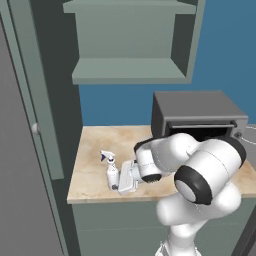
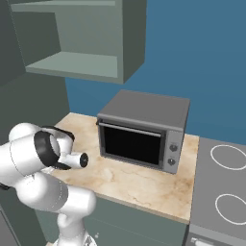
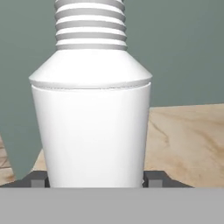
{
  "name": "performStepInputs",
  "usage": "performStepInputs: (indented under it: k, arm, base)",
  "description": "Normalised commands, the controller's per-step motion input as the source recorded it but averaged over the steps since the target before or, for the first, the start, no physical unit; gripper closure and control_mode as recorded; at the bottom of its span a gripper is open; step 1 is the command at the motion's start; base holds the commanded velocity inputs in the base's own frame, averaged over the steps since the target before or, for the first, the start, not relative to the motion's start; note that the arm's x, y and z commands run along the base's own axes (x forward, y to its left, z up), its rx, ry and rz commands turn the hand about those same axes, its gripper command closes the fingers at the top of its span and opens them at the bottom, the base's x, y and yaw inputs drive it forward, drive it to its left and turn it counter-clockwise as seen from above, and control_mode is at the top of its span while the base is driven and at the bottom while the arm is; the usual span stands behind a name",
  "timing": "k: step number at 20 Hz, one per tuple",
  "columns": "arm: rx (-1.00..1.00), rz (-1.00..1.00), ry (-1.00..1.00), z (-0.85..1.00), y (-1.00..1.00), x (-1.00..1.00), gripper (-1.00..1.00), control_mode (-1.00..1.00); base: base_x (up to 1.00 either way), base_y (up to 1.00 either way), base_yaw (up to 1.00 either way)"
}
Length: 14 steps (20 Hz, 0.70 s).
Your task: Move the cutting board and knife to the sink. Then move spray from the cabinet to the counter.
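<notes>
The spray (image 1: 112,175), a small white bottle with a trigger nozzle and dark blue tip, stands upright at the front left of the beige marbled counter (image 1: 100,145). My gripper (image 1: 118,183) reaches in from the bottle's right, at body height. In the hand view the white bottle body (image 3: 92,131) sits between my two dark fingertips (image 3: 38,179), which press against its sides. Its base is visible in the left base view, but I cannot tell whether it rests on the stone. The grey-green cabinet (image 1: 130,70) hangs above with bare shelves. The cutting board, knife and sink are out of view.
The cabinet door (image 1: 30,100) with its round pale knob (image 1: 36,129) stands swung out at the left. A grey oven (image 1: 200,115) sits on the counter right of my arm, also seen as the grey oven (image 2: 144,129). A stovetop (image 2: 223,182) lies further right.
</notes>
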Motion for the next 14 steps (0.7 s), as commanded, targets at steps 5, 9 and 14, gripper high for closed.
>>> performStepInputs:
  k: [5, 9, 14]
  arm:
    - [0.03, 0.0, -0.06, -0.2, 0.0, 0.13, 1.0, -1.0]
    - [0.0, 0.0, -0.07, -0.24, 0.0, 0.12, 1.0, -1.0]
    - [0.0, 0.0, -0.1, -0.27, 0.0, 0.11, 1.0, -1.0]
  base:
    - [0.0, 0.0, 0.0]
    - [0.0, 0.0, 0.0]
    - [0.0, 0.0, 0.0]
